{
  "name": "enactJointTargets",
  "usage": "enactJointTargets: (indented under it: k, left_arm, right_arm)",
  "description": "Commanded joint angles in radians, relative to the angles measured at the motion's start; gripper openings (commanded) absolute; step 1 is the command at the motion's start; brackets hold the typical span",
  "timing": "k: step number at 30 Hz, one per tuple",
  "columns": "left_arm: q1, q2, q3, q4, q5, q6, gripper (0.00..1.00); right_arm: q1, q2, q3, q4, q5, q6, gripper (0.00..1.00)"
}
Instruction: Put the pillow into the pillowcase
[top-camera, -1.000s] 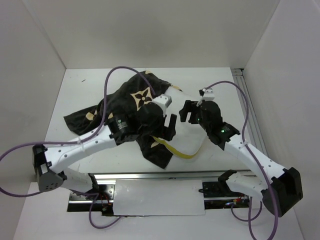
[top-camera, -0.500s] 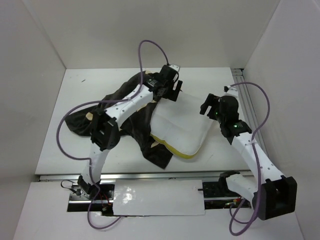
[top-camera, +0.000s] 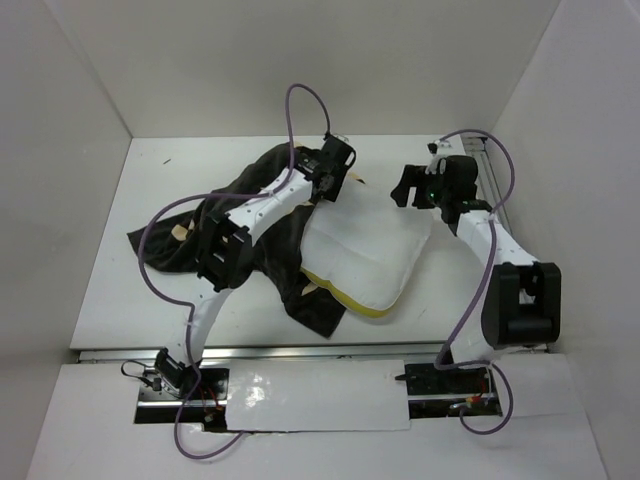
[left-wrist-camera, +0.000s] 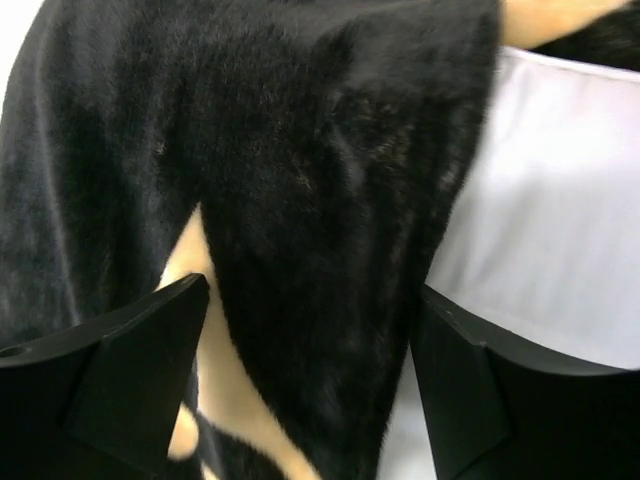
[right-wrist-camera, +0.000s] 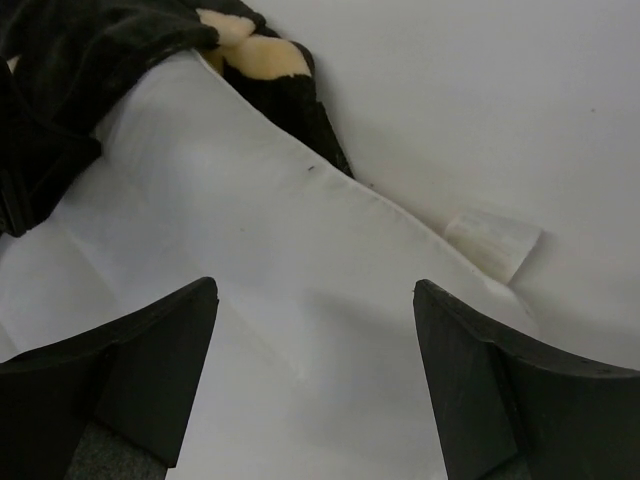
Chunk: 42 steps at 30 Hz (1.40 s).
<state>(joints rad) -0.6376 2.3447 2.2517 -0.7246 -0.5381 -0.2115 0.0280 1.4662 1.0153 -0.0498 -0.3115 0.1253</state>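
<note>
Piping (top-camera: 345, 297) in yellow marks the near edge of the pillow (top-camera: 365, 250), which lies on the table (top-camera: 130, 290) with most of its white body bare. A flap of the pillowcase (top-camera: 312, 305) lies just left of that near edge. The rest of the dark plush spreads away to the pillow's left and over its far left corner. I cannot tell whether that corner is inside the sleeve or only under it.

The left gripper (top-camera: 333, 190) is down at that far left corner. From above, its fingers are lost against the black cloth. Its wrist camera shows them plainly: the fingers (left-wrist-camera: 110, 370) stand wide apart with a fold of plush between them and the pillow's white just right of the fold. They are not clamped on it, and whether the pads touch the plush I cannot tell.

The right gripper (top-camera: 403, 190) is at the pillow's far right corner. In its own view the fingers (right-wrist-camera: 500, 390) are spread wide above the white cover, holding nothing. That view also shows a small white tag (right-wrist-camera: 495, 243) on the pillow's far edge, which the overhead camera does not make out.
</note>
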Motion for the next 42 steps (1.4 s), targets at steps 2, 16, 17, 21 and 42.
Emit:
enactJointTargets:
  k: [2,16,17,21,42]
  left_arm:
    - [0.029,0.051,0.028,0.017,-0.092,0.003,0.87]
    - [0.039,0.015,0.029,0.082,-0.037,-0.013,0.0]
    - [0.039,0.001,0.029,0.094,-0.049,-0.012,0.0]
    - [0.039,-0.036,0.019,0.115,-0.016,0.006,0.0]
    - [-0.126,-0.449,-0.144,0.157,0.034,0.02,0.0]
  right_arm:
    - [-0.01,0.09,0.061,0.05,-0.113,-0.13,0.86]
    - [0.127,0.416,0.289,0.005,-0.057,-0.368,0.97]
    - [0.127,0.427,0.289,0.005,-0.086,-0.368,0.99]
    - [0.127,0.532,0.341,-0.066,-0.278,-0.391,0.99]
    - [0.467,-0.223,-0.025,0.269,0.136,-0.236,0.0]
